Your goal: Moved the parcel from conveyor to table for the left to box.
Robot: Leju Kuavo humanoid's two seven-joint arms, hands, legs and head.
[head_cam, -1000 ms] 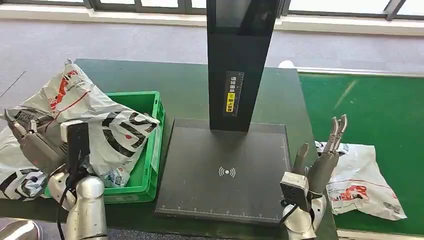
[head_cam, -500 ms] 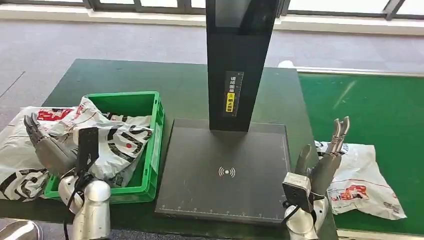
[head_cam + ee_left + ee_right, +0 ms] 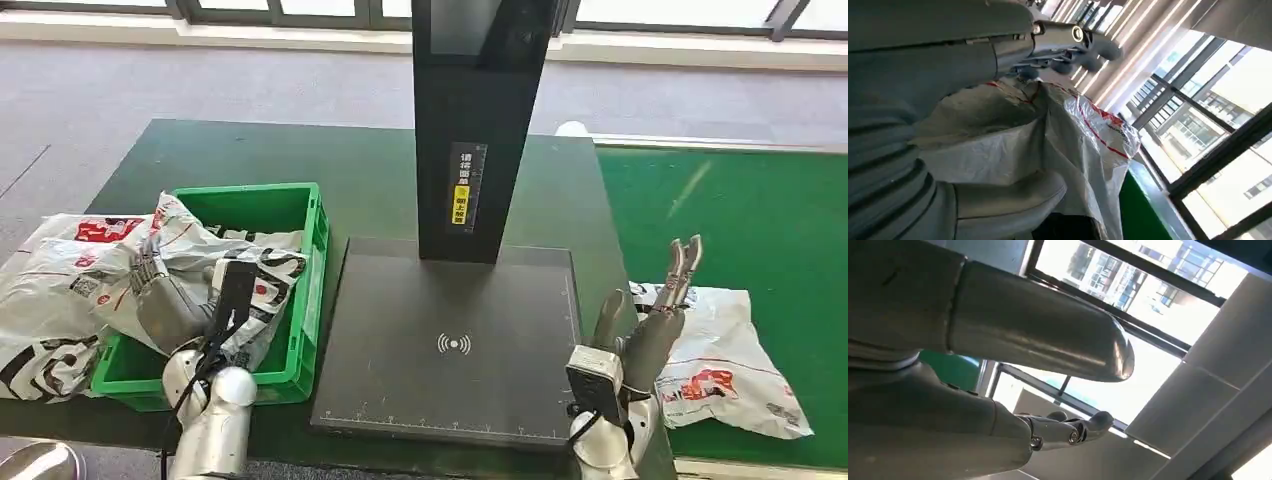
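A white parcel with red printing lies flat on the green conveyor, just beside the desk's right edge and close to the right hand. That hand stands upright at the desk's front right corner, its fingers extended upward and apart, holding nothing; the fingertips appear against the green conveyor, past the parcel's far left corner, and contact with the bag cannot be confirmed. The right wrist view shows the same fingers reaching out straight against windows and ceiling. On the opposite side, a green crate sits on the desk's left portion with several white, red and black printed bags heaped in it and spilling over its left rim onto the desk. The left hand rests on top of this heap, palm down, fingers pressed into the plastic; whether it actually grips a bag cannot be told. In the left wrist view the thumb lies under a fold of a white bag while the darker fingers extend above it. Between crate and conveyor lies a dark scanning plate with a wireless symbol, and a tall black column rises from its far edge, carrying a small yellow label.
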